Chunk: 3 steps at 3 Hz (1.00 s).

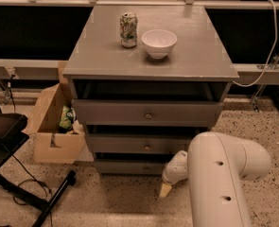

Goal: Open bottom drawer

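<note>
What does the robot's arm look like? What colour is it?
The arm is a fat, smooth, cream-white tube with rounded bends and two small dark holes on its side. No cables show on it. Its tool is a smaller white knuckle ending in a tan tip, low near the floor, just in front of the bottom drawer.

A grey chest's flat top (196,56) held an upright green-and-white can (128,30) and, just beside it, a white bowl (159,42). The chest stood on a speckled floor (120,202), with an open cardboard box (54,138) just beside it. The robot's gripper (165,190) hung low near the chest's front base.
</note>
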Tool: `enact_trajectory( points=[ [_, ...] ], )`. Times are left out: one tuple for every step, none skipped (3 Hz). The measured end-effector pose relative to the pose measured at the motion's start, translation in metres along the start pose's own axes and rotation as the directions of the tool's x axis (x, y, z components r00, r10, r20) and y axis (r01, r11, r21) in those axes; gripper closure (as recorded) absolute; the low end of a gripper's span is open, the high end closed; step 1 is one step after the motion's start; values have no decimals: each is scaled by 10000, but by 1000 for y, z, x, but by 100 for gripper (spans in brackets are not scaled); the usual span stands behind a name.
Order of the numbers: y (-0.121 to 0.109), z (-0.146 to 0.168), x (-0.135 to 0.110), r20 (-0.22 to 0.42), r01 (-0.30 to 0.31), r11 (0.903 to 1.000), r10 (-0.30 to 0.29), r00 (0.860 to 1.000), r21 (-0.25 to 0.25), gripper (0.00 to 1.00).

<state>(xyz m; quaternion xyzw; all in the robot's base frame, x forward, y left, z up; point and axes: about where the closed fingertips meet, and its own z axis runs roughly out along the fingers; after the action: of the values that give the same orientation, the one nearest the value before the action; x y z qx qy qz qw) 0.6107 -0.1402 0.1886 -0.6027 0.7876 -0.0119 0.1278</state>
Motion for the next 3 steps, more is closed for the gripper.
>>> enact_trajectory(
  points=[
    [-15,-1,2,215,-232,9991,225,9995,366,0],
    [-27,-1,1,417,-382,9976,358,9985,581,0],
    [-33,13,-9,519,-558,9980,541,9972,310,0]
  ],
)
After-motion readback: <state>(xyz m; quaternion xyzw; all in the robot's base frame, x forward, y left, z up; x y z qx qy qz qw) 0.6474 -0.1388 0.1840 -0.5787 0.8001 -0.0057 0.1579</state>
